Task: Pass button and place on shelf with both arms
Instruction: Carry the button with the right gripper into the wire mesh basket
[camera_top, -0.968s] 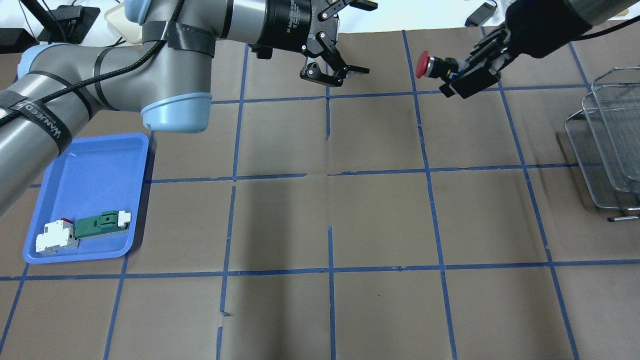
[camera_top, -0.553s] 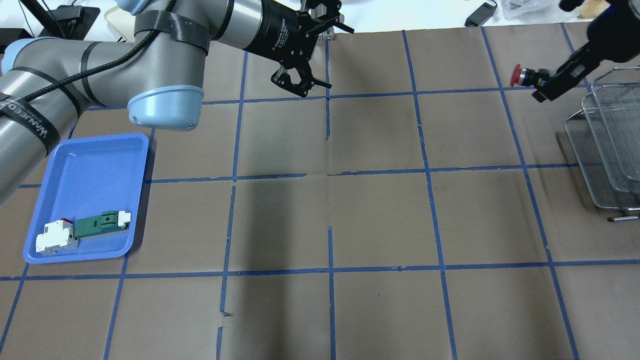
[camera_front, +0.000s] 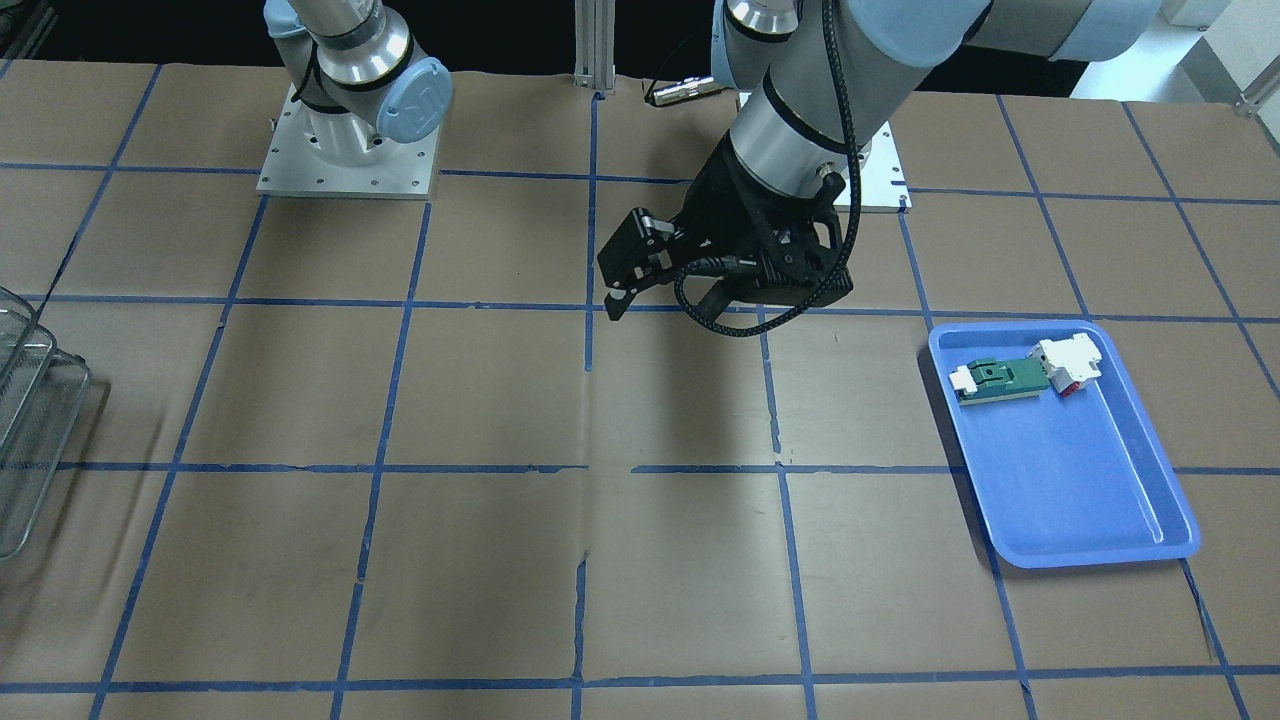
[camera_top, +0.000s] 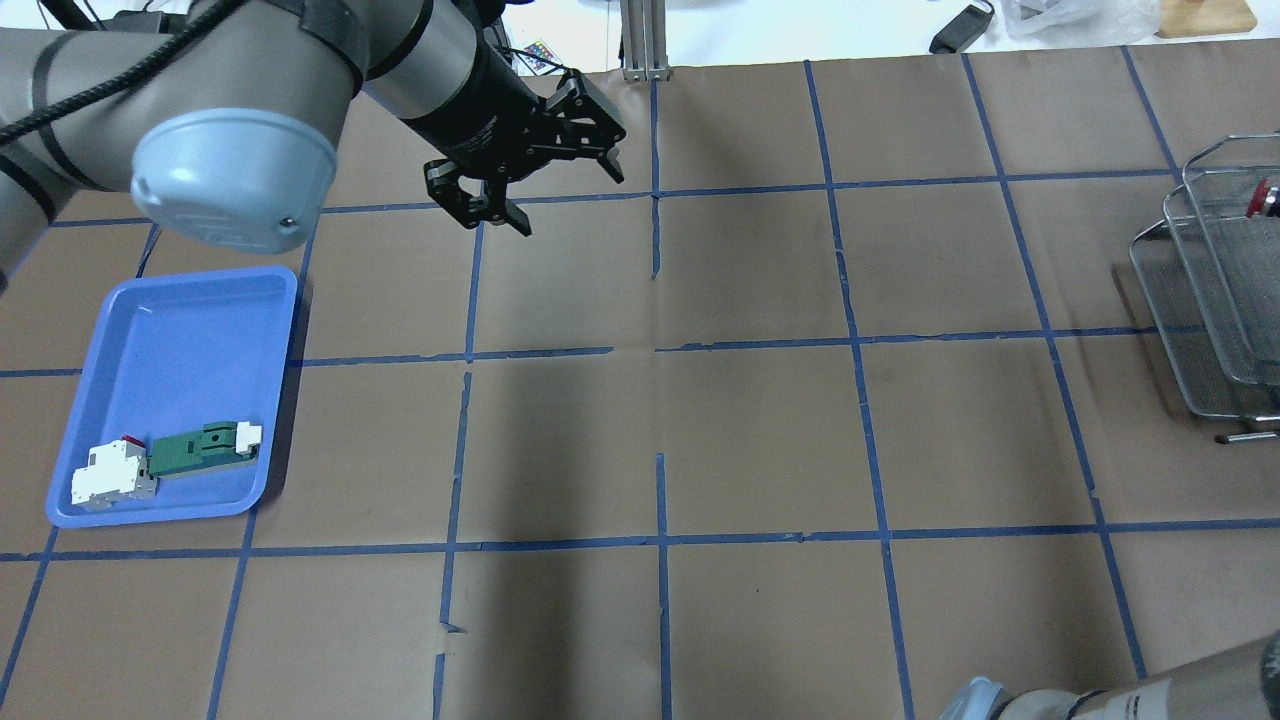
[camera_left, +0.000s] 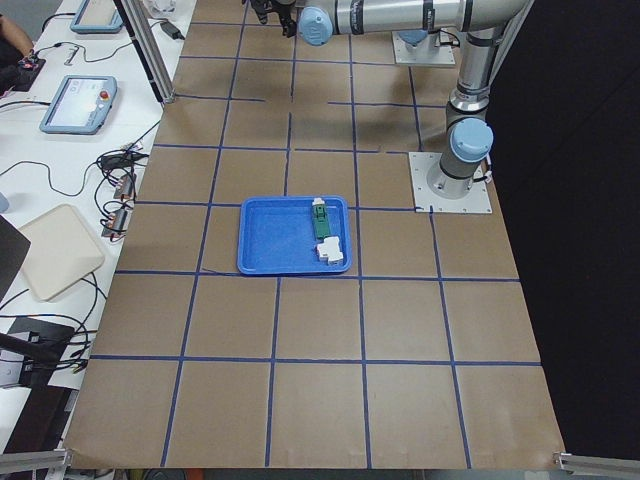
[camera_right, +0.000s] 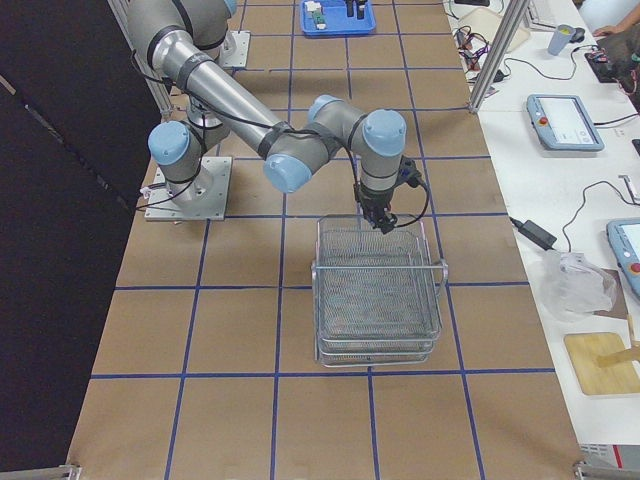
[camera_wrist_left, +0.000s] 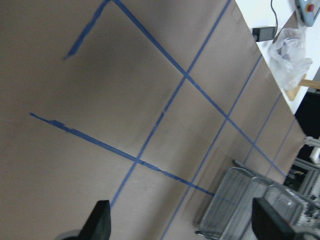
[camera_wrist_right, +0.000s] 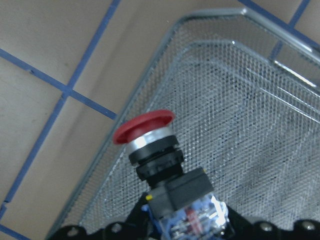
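Note:
The button (camera_wrist_right: 150, 145), red cap and black body, is held in my right gripper (camera_right: 380, 217), which is shut on its contact end. It hangs just above the shelf (camera_right: 378, 295), whose wire mesh (camera_wrist_right: 240, 95) fills the right wrist view. In the overhead view only a bit of the red cap (camera_top: 1268, 196) shows over the shelf (camera_top: 1205, 300) at the right edge. My left gripper (camera_top: 568, 198) is open and empty, above the far middle of the table; its fingers (camera_wrist_left: 100, 222) stand wide apart.
A blue tray (camera_top: 170, 330) at the left holds a green-and-white component (camera_top: 205, 447) and a white block with red parts (camera_top: 110, 473). Blue tape lines grid the brown table. The right arm's elbow (camera_top: 1110, 690) shows at the bottom right.
My right gripper has carried the button rightward, out of the overhead view, to above the shelf. My left arm has drawn back to the left and turned, its gripper still open.

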